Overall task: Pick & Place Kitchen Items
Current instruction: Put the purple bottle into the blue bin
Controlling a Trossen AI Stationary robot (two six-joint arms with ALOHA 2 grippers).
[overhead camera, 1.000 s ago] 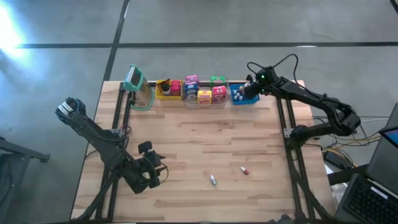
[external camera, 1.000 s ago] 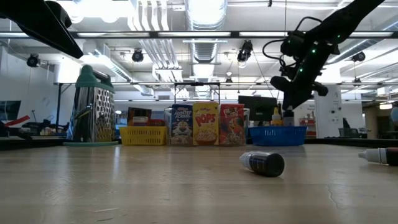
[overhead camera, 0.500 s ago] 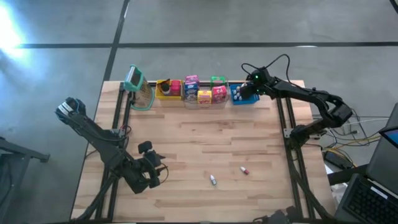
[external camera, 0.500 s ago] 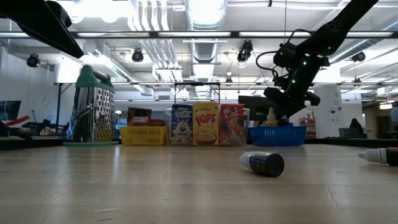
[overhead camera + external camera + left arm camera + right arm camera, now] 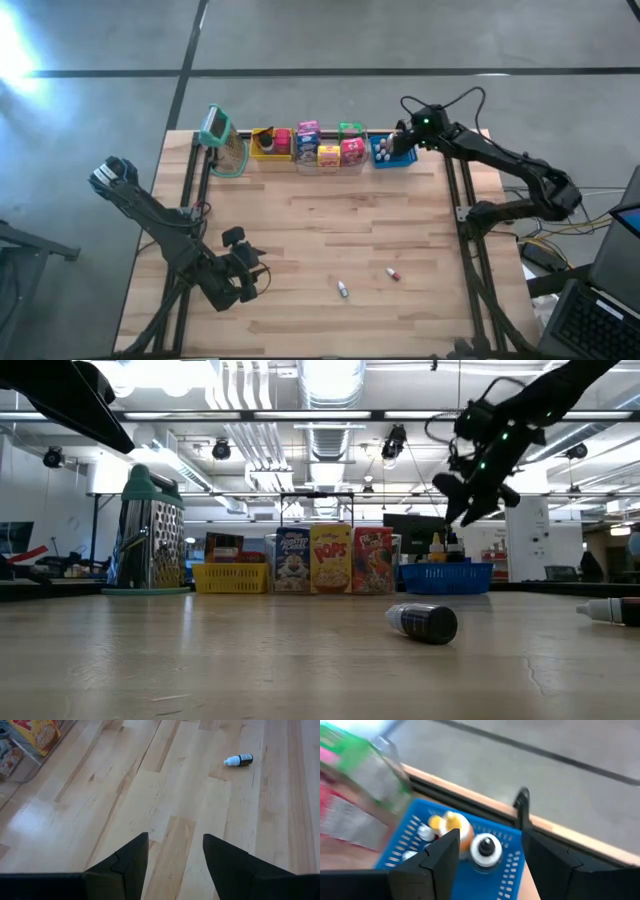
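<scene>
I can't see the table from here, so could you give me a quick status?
Right gripper open, empty, above blue bin. Left gripper open, parked well above the table. Two small bottles loose on table.

left arm [image 5: 165,235]: black jointed links, pale grey-white cap at outer joint | right arm [image 5: 500,160]: black links, green LED near wrist, black cable looping above it | left gripper [image 5: 172,865]: two matte black wedge fingers | right gripper [image 5: 487,865]: same black fingers
</scene>
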